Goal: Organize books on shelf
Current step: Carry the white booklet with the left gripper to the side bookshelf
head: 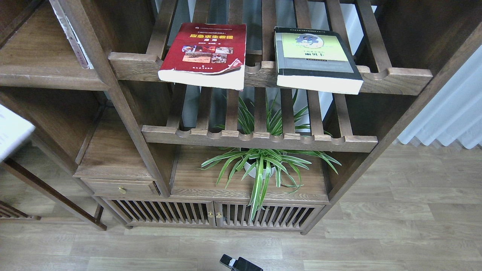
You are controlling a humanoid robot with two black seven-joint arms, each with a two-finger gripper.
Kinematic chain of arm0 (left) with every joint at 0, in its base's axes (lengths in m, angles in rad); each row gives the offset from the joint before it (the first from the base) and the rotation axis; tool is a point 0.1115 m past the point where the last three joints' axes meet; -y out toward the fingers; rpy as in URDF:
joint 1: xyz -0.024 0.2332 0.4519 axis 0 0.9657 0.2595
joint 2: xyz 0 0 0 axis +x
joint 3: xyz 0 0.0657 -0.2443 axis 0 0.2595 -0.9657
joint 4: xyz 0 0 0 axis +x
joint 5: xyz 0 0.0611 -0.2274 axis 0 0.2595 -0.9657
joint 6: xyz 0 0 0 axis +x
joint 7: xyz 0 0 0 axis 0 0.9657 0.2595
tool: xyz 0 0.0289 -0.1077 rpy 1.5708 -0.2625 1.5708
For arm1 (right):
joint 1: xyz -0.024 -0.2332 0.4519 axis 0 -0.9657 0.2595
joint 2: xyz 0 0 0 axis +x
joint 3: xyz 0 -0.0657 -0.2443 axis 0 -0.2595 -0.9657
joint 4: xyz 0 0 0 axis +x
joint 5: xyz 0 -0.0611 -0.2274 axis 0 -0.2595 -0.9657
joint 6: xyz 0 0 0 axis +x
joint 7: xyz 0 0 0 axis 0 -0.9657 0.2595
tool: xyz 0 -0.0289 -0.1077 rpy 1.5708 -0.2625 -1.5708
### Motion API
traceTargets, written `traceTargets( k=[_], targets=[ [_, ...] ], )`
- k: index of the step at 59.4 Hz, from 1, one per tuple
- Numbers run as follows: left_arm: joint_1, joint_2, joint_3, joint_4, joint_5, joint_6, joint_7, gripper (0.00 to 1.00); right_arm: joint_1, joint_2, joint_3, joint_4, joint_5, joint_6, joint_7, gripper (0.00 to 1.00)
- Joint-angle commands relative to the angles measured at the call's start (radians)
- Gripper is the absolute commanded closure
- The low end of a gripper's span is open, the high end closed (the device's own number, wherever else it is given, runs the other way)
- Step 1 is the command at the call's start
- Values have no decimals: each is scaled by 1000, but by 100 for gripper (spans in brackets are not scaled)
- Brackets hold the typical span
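spider plant [263, 165], slatted racks [260, 138], wood floor [395, 233]

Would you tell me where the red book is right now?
In the head view, the red book lies flat on the upper slatted rack, left of the yellow-green book.

Red book [205, 52], yellow-green book [315, 56]
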Motion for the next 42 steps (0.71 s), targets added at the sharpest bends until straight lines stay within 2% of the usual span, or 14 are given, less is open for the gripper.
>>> traceTargets(
  k=[1, 8, 9, 10, 20, 27, 42],
  targets=[
    [-172, 2, -6, 26, 180, 0, 1, 94, 0, 0, 5, -1, 0, 0, 0, 0],
    [-376, -44, 6, 56, 397, 0, 3, 94, 0, 0, 8, -1, 0, 0, 2, 0],
    [-469, -81, 20, 75, 490, 0, 8, 94, -2, 0, 12, -1, 0, 0, 2, 0],
    [-500, -98, 26, 78, 520, 0, 12, 94, -3, 0, 14, -1, 0, 0, 2, 0],
    [-651, -245, 78, 115, 677, 0, 61, 94, -8, 0, 19, -1, 0, 0, 2, 0],
    [-750, -325, 103, 164, 799, 0, 64, 94, -10, 0, 19, -1, 0, 0, 2, 0],
    [-1002, -345, 252, 346, 875, 0, 64, 94, -14, 0, 19, -1, 0, 0, 2, 0]
  ],
)
